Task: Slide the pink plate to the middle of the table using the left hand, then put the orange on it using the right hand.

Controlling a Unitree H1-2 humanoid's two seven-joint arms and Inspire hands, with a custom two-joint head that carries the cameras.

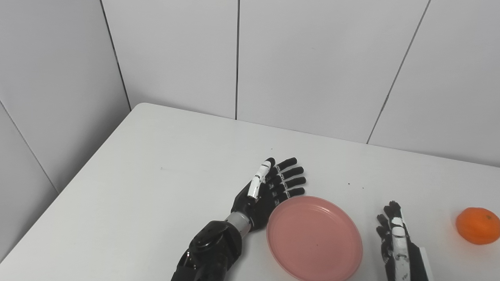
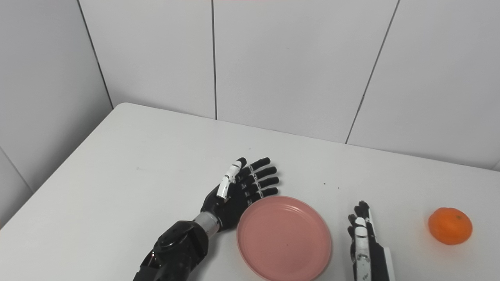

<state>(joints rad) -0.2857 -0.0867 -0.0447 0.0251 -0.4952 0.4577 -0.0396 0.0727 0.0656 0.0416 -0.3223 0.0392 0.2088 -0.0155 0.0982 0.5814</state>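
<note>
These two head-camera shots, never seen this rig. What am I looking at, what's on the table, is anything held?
Both pictures show the same moment from two cameras set side by side on a humanoid robot's head, looking down at a white table. That is why they differ only by a small sideways offset.

The black and white parts are the robot's two arms, each ending in a fingered hand, coming in from the bottom edge. The left hand lies flat with fingers spread, against the far-left rim of a pink plate. The right hand rests open on the table just right of the plate, apart from it.

An orange sits alone further right, untouched. Neither hand holds anything, and the plate has nothing on it.
</note>
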